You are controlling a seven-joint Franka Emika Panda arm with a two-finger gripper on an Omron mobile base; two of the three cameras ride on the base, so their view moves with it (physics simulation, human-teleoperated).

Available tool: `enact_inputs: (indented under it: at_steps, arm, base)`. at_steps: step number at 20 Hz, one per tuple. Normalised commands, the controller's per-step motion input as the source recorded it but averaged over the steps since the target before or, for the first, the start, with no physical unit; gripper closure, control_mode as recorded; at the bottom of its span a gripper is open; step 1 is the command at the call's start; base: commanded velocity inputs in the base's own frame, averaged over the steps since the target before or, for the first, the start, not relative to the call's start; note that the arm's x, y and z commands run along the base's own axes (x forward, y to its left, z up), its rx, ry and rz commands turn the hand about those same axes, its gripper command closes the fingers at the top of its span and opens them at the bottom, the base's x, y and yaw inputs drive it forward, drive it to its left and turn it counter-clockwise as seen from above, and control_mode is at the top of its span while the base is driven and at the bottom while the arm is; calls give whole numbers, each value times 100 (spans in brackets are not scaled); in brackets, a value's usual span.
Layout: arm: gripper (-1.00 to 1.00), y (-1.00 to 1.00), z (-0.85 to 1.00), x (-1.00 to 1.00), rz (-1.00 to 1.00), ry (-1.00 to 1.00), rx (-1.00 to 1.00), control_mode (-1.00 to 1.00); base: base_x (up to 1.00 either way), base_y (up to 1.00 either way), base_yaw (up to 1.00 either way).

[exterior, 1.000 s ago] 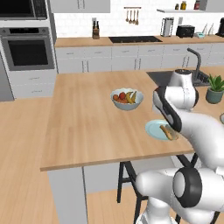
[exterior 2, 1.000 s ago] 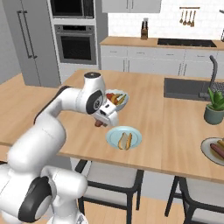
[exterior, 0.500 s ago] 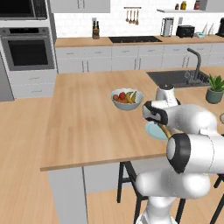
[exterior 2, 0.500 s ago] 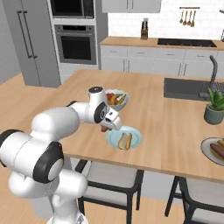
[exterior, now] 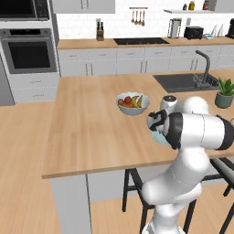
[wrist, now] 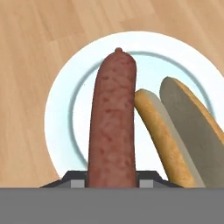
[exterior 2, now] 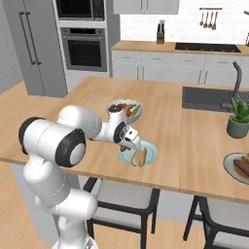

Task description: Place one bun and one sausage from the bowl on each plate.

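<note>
The white arm is folded low over the wooden table (exterior 2: pixel 185 141), its forearm reaching out level from the bulky elbow and the wrist bent so that the hand points down and slightly forward. The two-finger gripper (exterior 2: pixel 127 145) is closed on a short reddish-brown cylindrical sausage (wrist: pixel 113 127), clamped near one end; in the hand view the sausage runs straight away from the gripper's dark finger tips (wrist: pixel 76 178), which press its two sides.

Directly below and ahead of the gripper lies the flat round light blue plate (wrist: pixel 65 131), also seen in the right base view (exterior 2: pixel 151 154) and, as a sliver past the arm, in the left base view (exterior: pixel 157 137). The free end of the sausage is over the plate's inner well; whether it touches the plate cannot be told.

An elongated tan-yellow hot-dog bun (wrist: pixel 175 131), split with its paler cut side showing, lies on the same plate just beside the sausage, on the gripper's right in the hand view.

Beyond the gripper, farther across the table, stands a small pale bowl of colourful fruit (exterior 2: pixel 125 110). Well off to the gripper's right, at the table edge, sits a beige-olive plate (exterior 2: pixel 232 170) carrying a sausage.
</note>
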Motion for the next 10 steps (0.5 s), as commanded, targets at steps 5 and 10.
enact_inputs:
  at_steps: [5,10]
  arm:
    - [-100,0,-44,5,0,5,0,-100]
    - [-100,-2,-6,8,0,0,0,-100]
  base:
    - [0,0,0]
    - [0,0,0]
